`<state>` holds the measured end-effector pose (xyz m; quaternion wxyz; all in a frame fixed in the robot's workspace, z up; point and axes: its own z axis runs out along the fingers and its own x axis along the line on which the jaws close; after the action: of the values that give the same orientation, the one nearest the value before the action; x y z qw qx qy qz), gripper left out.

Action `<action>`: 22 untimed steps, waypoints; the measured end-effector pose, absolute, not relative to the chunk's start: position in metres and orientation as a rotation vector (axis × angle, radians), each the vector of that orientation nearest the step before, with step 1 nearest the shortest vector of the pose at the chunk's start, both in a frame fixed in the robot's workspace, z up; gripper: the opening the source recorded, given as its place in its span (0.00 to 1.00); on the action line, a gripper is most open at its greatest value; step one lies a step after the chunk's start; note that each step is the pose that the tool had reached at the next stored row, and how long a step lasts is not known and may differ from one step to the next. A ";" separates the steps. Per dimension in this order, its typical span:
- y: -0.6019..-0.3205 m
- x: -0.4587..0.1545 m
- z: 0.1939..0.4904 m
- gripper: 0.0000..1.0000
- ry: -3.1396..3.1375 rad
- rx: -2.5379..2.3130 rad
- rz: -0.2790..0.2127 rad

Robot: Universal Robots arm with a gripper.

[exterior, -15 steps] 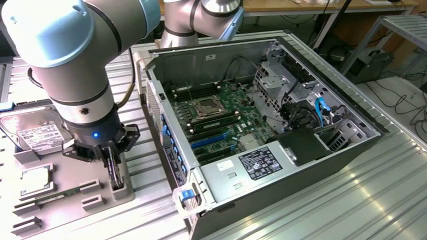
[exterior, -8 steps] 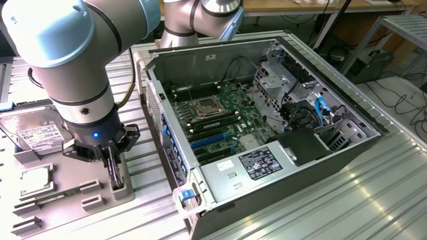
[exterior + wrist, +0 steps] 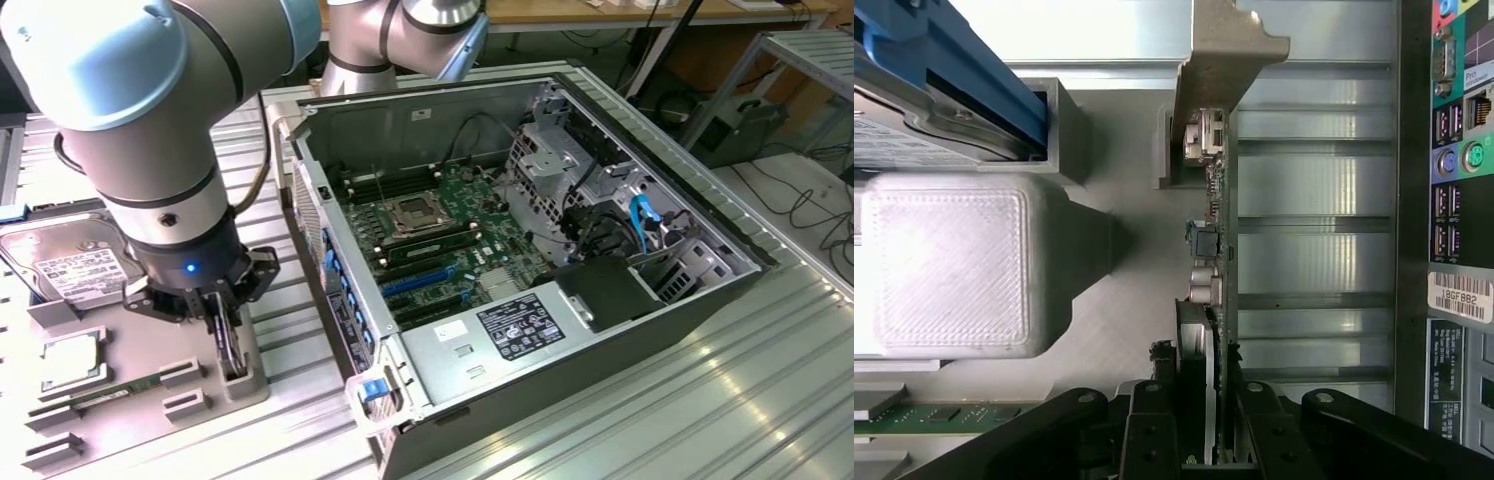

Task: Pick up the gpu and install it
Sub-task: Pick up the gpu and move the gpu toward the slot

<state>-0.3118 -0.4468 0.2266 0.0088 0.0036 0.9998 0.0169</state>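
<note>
The gpu (image 3: 1216, 240) stands on its long edge in a slot of the grey holder tray (image 3: 147, 400). It has not been lifted out of its seat. Its silvery metal bracket (image 3: 1226, 60) is at the end away from the wrist. Upright storage leaves both flat faces free, which is presumably why the card is kept this way.

The claw (image 3: 1206, 440) comes straight down over the card's top edge with one black finger (image 3: 1154, 425) on each face. As far as the wrist view shows, it is pinching the gpu, not spread wide (the card runs straight into the gap between the fingers). In the exterior view the claw (image 3: 220, 330) sits low over the tray, and the card (image 3: 235, 352) shows as a thin dark strip below it.

The tray also holds a hard drive (image 3: 74, 268), a square processor chip (image 3: 74, 362) and a memory stick (image 3: 94, 400), each in its own seat, so the parts stay apart.

Just beside the tray on the ribbed metal surface (image 3: 721, 400) lies the open computer case (image 3: 534, 400), side panel off. That exposes the motherboard (image 3: 441, 230) and its blue expansion slots (image 3: 414, 285) from above.
</note>
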 end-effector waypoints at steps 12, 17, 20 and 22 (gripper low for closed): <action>-0.447 -0.312 0.242 0.27 3.123 0.011 0.053; -0.447 -0.312 0.249 0.27 3.124 0.011 0.053; -0.447 -0.312 0.253 0.27 3.124 0.011 0.053; -0.447 -0.312 0.255 0.27 3.124 0.011 0.053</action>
<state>-0.3117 -0.4468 0.2547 0.0088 0.0036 0.9998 0.0169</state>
